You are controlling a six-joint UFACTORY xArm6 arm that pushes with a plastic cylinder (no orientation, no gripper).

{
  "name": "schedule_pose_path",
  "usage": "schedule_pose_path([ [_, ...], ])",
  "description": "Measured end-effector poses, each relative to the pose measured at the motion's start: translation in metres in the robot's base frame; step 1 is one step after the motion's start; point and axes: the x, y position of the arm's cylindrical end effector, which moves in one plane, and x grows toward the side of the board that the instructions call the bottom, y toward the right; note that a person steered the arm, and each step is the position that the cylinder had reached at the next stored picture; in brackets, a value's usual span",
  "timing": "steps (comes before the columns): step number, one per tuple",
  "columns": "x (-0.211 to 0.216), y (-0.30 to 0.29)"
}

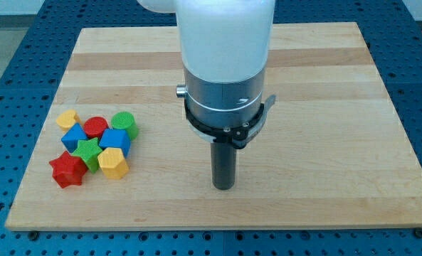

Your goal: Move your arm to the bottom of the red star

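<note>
The red star [67, 170] lies at the lower left of the wooden board [324, 85], at the bottom-left corner of a tight cluster of blocks. My tip [224, 186] rests on the board near the view's bottom centre, far to the right of the red star and slightly lower than it. It touches no block. The cluster also holds a green star [89, 151], a yellow hexagon block [113, 163], a blue block [115, 139], a blue triangle-like block [73, 136], a red cylinder [95, 126], a green cylinder [124, 123] and a yellow heart-like block [68, 118].
The arm's white and grey body [225, 64] hangs over the board's centre and hides part of the top edge. The board's bottom edge [218, 226] runs just below the tip. Blue perforated table [11, 43] surrounds the board.
</note>
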Motion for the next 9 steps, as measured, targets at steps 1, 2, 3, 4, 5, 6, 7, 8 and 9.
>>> schedule_pose_path([
  [1, 0.000, 0.000],
  [2, 0.000, 0.001],
  [3, 0.000, -0.002],
  [4, 0.003, -0.002],
  [5, 0.008, -0.019],
  [6, 0.012, -0.027],
  [7, 0.008, -0.021],
  [8, 0.003, -0.021],
  [9, 0.003, -0.021],
])
